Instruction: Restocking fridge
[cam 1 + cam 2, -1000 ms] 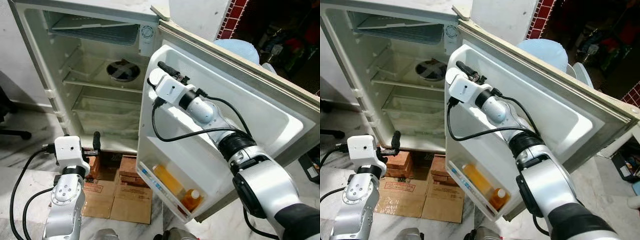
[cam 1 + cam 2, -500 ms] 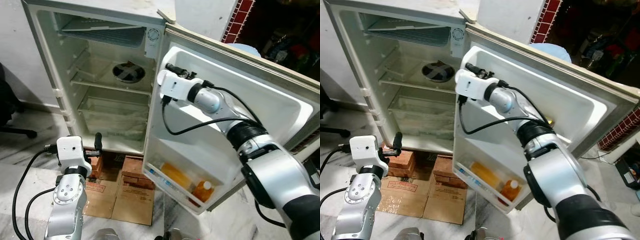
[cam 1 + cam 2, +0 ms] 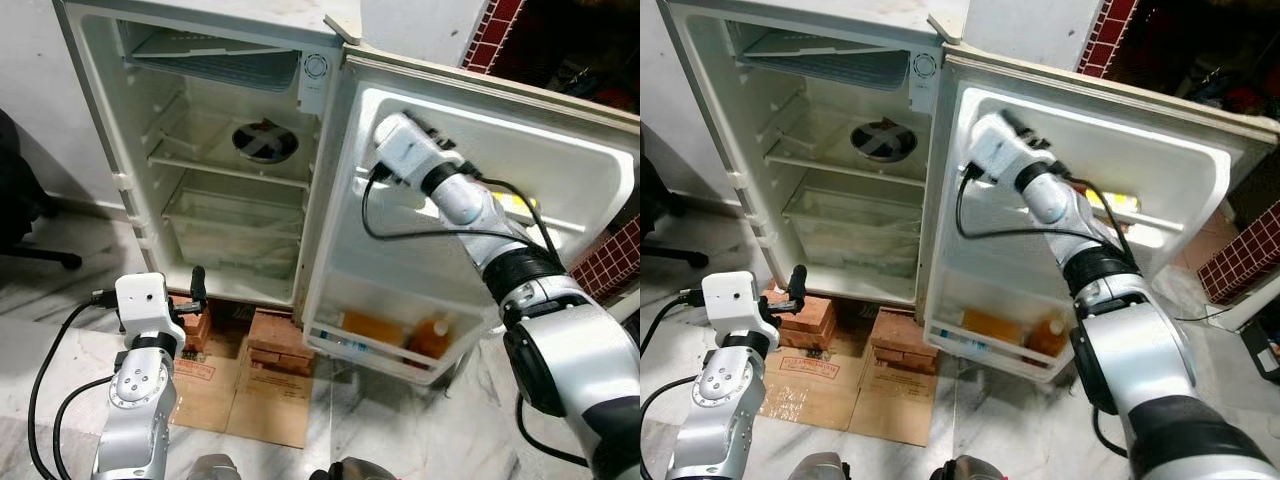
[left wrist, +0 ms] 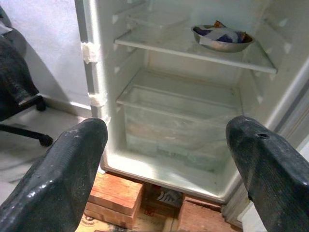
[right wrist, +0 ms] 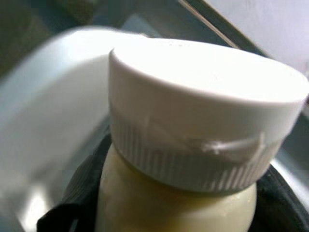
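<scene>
- The left gripper (image 3: 195, 283) waits low before the fridge (image 3: 90, 120), its two fingers (image 4: 58, 169) spread wide with nothing between them.
- Inside the fridge, the shelves look almost bare; I see a metal bowl (image 3: 265, 142) on the middle shelf and a clear drawer (image 3: 230, 235) below it. In my judgement most of the restocking is still to do here.
- The door (image 3: 560, 190) stands open. Its lower rack (image 3: 390, 352) already holds an orange carton (image 3: 372, 328) and an orange bottle (image 3: 434, 338), so this part seems done.
- The right gripper (image 3: 425, 128) is raised to the upper part of the door. The right wrist view shows it closed around a pale bottle (image 5: 193, 159) with a white ribbed cap, held just under the cap.
- This bottle is not yet set down. I think what remains is to place it on the door's upper shelf and let go.
</scene>
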{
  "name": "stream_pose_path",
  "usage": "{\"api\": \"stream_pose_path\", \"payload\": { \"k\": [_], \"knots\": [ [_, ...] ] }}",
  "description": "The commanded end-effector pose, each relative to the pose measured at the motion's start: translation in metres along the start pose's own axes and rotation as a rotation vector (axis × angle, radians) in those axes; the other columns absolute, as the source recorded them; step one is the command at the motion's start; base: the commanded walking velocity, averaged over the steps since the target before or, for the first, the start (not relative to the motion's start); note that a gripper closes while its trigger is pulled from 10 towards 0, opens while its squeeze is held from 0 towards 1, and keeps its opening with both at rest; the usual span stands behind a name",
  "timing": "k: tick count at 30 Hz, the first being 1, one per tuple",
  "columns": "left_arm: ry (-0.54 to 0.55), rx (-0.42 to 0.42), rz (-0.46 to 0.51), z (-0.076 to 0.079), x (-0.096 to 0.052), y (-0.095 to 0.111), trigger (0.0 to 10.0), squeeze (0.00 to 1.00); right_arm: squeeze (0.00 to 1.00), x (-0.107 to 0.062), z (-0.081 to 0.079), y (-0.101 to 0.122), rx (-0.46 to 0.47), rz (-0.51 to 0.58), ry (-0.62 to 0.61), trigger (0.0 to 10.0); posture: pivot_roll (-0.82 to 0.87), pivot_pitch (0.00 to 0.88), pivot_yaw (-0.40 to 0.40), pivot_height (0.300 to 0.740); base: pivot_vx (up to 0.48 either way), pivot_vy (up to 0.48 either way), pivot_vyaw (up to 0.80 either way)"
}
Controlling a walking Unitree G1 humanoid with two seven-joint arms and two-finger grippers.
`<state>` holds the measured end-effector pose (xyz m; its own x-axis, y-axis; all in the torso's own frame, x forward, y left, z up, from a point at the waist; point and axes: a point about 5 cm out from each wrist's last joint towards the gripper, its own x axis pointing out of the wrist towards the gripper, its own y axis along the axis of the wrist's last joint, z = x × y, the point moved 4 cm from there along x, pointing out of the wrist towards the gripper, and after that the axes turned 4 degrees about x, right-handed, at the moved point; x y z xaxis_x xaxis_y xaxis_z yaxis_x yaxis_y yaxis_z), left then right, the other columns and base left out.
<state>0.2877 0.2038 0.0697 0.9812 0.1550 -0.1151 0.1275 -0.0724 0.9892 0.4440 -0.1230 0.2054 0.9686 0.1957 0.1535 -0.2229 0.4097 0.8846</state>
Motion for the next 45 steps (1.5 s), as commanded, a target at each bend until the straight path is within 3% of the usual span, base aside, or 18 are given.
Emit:
{"api": "stream_pose_path", "payload": {
  "k": [1, 6, 11, 17, 20, 21, 22, 23, 24, 30, 39, 45],
  "knots": [
    [-0.001, 0.008, -0.009, 0.0, 0.0, -0.001, 10.0, 0.0, 0.0, -0.002, 0.015, -0.01, 0.059, -0.057, -0.081, 10.0, 0.12, 0.0, -0.125, 0.716, 0.0, 0.0, 0.0],
    [-0.006, 0.016, -0.015, 0.0, 0.001, -0.002, 10.0, 0.0, 0.0, -0.007, 0.009, -0.028, 0.145, -0.156, -0.14, 10.0, 0.12, 0.0, -0.122, 0.716, 0.0, 0.0, 0.0],
    [-0.004, 0.023, -0.021, 0.001, 0.002, -0.002, 10.0, 0.0, 0.0, -0.011, 0.014, -0.037, 0.058, -0.194, -0.169, 10.0, 0.13, 0.0, -0.123, 0.716, 0.0, 0.0, 0.0],
    [-0.003, 0.023, -0.024, 0.002, 0.003, -0.003, 10.0, 0.0, 0.0, -0.02, 0.034, -0.05, -0.1, -0.22, -0.231, 10.0, 0.13, 0.0, -0.129, 0.716, 0.0, 0.0, 0.0],
    [-0.004, 0.023, -0.025, 0.002, 0.003, -0.003, 10.0, 0.0, 0.0, -0.02, 0.037, -0.05, -0.126, -0.218, -0.235, 10.0, 0.12, 0.0, -0.128, 0.716, 0.0, 0.0, 0.0],
    [-0.005, 0.022, -0.025, 0.002, 0.004, -0.003, 10.0, 0.0, 0.06, -0.021, 0.038, -0.051, -0.127, -0.221, -0.238, 10.0, 0.12, 0.0, -0.128, 0.716, 0.0, 0.0, 0.0],
    [-0.006, 0.022, -0.025, 0.002, 0.004, -0.003, 10.0, 0.0, 0.68, -0.021, 0.038, -0.051, -0.119, -0.221, -0.238, 10.0, 0.12, 0.0, -0.128, 0.716, 0.0, 0.0, 0.0],
    [-0.006, 0.022, -0.025, 0.002, 0.004, -0.003, 10.0, 0.0, 0.68, -0.021, 0.038, -0.051, -0.119, -0.221, -0.238, 10.0, 0.12, 0.0, -0.128, 0.716, 0.0, 0.0, 0.0],
    [-0.008, 0.023, -0.026, 0.003, 0.004, -0.003, 10.0, 0.0, 0.97, -0.021, 0.037, -0.051, -0.097, -0.218, -0.231, 10.0, 0.12, 0.0, -0.128, 0.716, 0.0, 0.0, 0.0],
    [-0.008, 0.025, -0.026, 0.003, 0.005, -0.003, 10.0, 0.0, 1.0, -0.019, 0.029, -0.047, -0.108, -0.195, -0.211, 10.0, 0.13, 0.0, -0.129, 0.716, 0.0, 0.0, 0.0],
    [-0.011, 0.026, -0.028, 0.003, 0.006, -0.003, 10.0, 0.0, 1.0, -0.011, 0.014, -0.024, -0.026, -0.083, -0.157, 10.0, 0.13, 0.0, -0.128, 0.716, 0.0, 0.0, 0.0],
    [-0.014, 0.027, -0.031, 0.003, 0.006, -0.004, 10.0, 0.0, 1.0, -0.004, 0.011, 0.005, 0.136, 0.062, -0.13, 10.0, 0.13, 0.0, -0.127, 0.716, 0.0, 0.0, 0.0]
  ]
}}
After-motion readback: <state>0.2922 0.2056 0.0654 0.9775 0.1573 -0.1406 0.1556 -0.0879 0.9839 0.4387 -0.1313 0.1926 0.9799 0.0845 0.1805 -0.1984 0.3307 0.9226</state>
